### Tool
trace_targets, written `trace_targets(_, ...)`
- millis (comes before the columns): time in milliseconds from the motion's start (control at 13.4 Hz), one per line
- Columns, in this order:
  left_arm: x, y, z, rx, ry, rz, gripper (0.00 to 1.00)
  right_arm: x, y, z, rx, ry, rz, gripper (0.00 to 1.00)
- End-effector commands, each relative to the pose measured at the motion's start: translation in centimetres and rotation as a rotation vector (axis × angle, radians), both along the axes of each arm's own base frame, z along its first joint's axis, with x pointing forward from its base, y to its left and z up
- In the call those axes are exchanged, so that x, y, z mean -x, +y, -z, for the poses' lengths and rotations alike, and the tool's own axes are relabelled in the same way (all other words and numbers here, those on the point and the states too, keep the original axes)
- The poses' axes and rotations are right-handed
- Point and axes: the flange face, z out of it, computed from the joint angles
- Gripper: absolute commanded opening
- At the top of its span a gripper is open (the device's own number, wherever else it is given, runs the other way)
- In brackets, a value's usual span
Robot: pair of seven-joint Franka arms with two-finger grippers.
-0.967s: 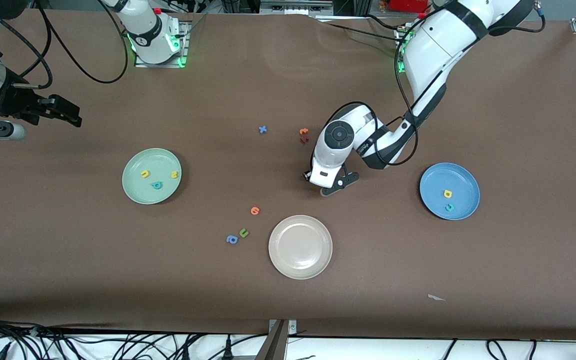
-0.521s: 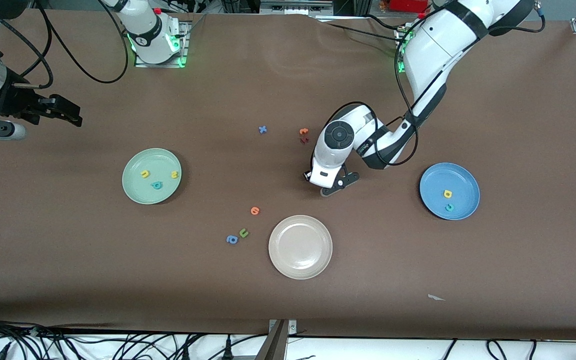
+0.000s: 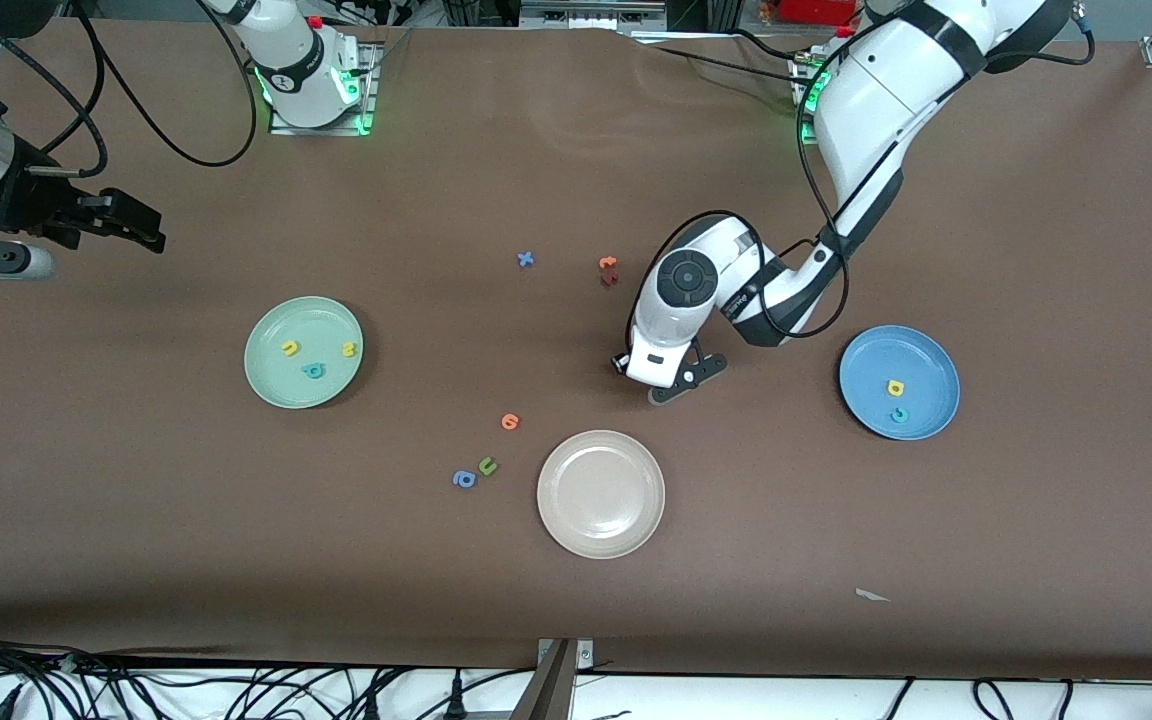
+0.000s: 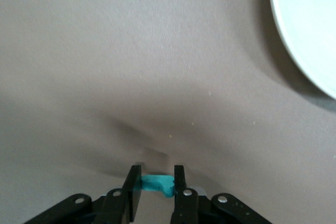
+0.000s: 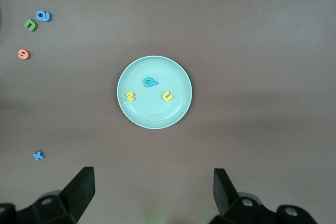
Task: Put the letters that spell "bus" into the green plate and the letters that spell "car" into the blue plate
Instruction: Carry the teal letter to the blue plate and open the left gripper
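Front view: the left gripper (image 3: pixel 658 385) is hanging low over the table's middle, its load hidden; the right gripper (image 3: pixel 126 228) is waiting near the right arm's edge.

Left wrist view: its fingers (image 4: pixel 134 188) are pinching the teal "r" (image 4: pixel 157 184).

Right wrist view: its jaws are spread wide above the green plate (image 5: pixel 178 111), which is holding "b" (image 5: pixel 150 82), "u" (image 5: pixel 167 96), "s" (image 5: pixel 129 96).

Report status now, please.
Left tool shut on teal "r", low over table. Right tool open, waiting. Blue plate path clear.
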Motion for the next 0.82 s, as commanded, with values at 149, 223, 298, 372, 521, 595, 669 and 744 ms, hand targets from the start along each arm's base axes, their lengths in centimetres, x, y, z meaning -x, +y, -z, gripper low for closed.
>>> trace_targets(149,-6.2,5.5,-4.2,-0.080,0.019,0.035,0.27,0.0,-0.2,-0.4,0.002,0.004,-0.001,1.00)
trace_targets(223,-7.6,7.8,-5.0,-0.095,0.029,0.040,0.27,0.0,-0.1,-0.4,0.000,0.004,-0.001,1.00)
trace_targets(298,-8.7,10.2,-5.9,-0.112,0.042,0.074,0.27,0.0,-0.2,-0.3,0.002,0.006,-0.001,1.00)
trace_targets(372,-9.2,11.8,-6.0,-0.126,0.051,0.111,0.27,0.0,-0.2,-0.4,0.002,0.004,-0.001,1.00)
trace_targets(521,-10.9,17.2,-7.0,-0.132,0.071,0.169,0.27,0.0,-0.2,-0.4,0.002,0.004,-0.001,1.00)
trace_targets(595,-11.3,19.4,-7.5,-0.138,0.089,0.211,0.27,0.0,-0.1,-0.4,0.000,0.004,-0.001,1.00)
trace_targets(669,-11.6,21.4,-7.9,-0.140,0.104,0.254,0.27,0.0,-0.2,-0.3,0.002,0.006,-0.001,1.00)
trace_targets(744,-11.9,23.9,-7.6,-0.139,0.134,0.288,0.27,0.0,-0.2,-0.3,0.002,0.006,-0.001,1.00)
